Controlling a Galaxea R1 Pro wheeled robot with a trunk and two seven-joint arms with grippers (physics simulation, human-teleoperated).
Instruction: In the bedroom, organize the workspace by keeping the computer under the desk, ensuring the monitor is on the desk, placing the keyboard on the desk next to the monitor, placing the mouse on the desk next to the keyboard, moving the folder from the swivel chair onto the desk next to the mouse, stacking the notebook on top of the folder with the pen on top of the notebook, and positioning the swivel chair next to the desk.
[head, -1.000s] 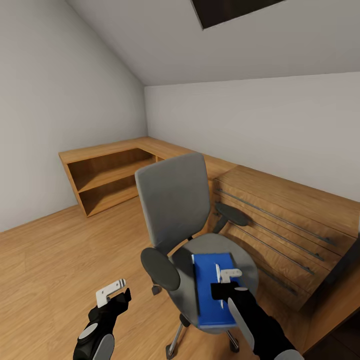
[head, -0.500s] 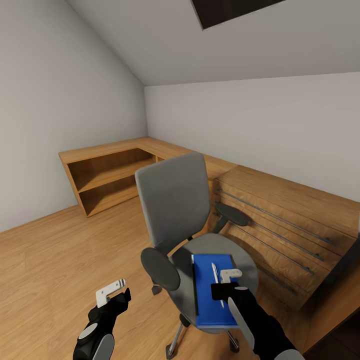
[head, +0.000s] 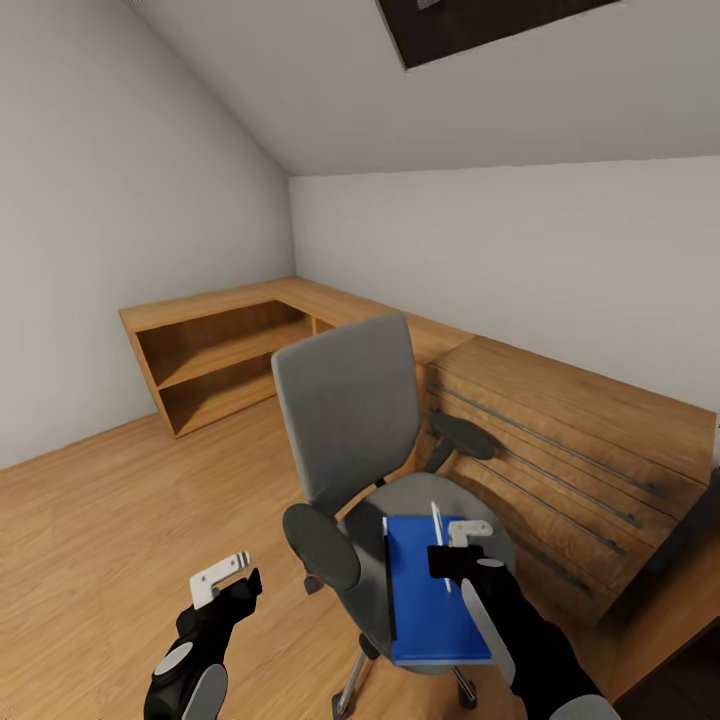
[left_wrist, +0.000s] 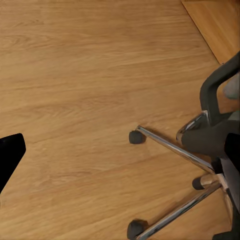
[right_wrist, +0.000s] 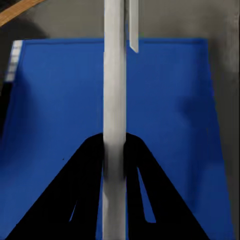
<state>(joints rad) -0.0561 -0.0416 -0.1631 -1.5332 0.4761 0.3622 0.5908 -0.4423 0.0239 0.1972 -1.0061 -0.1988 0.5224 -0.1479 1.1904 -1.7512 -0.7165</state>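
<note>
We are looking down at the swivel chair (head: 365, 470), which stands on the light wood floor (head: 110, 500) with its grey back turned toward the corner of the room and its seat toward us. The blue folder (head: 425, 600) lies flat on the seat, its near edge reaching out past the seat's front rim. Our right gripper (head: 455, 545) hangs over the folder, and in the right wrist view (right_wrist: 115, 165) its two dark fingers are pressed against the sides of the pen (right_wrist: 114, 115), a pale stick that runs straight away from the camera across the blue folder (right_wrist: 165, 125); the fingers are closed on it. In the head view the pen (head: 438, 530) shows as a thin white line above the far half of the folder; we cannot tell whether its tip touches the folder. Our left gripper (head: 225, 585) is held out low to the left of the chair, over bare floor and well apart from the folder, and we cannot tell how its fingers stand; the left wrist view shows the chair's chrome spokes and casters (left_wrist: 170, 150) on the boards beneath it. Behind the chair a wooden shelf unit (head: 215, 355) runs along the wall into the corner, and to its right stands a wooden drawer unit (head: 560, 450) with long dark handles. A black-framed skylight (head: 470, 25) is set into the sloped ceiling.
</note>
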